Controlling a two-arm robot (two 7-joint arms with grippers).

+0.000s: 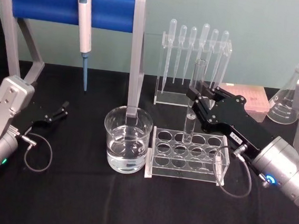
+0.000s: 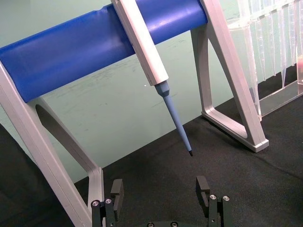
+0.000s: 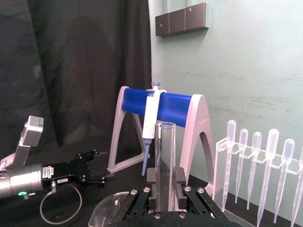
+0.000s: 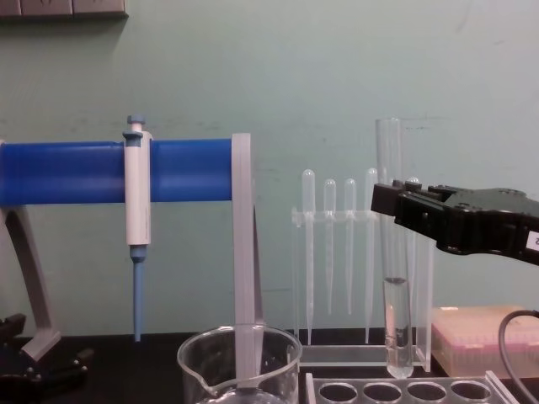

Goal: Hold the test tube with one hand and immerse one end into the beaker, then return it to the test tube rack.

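fingers of the right gripper clamp the test tube upright, its base just above a rear hole of the rack, beside the beaker. dip done? unclear; seating is left. left gripper rests parted, far left.

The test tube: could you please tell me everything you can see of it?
The test tube is long, clear glass, with a straight open rim and rounded bottom, holding a little clear liquid. It stands upright, clamped above its middle by the right gripper, its bottom at the tube rack's back row.
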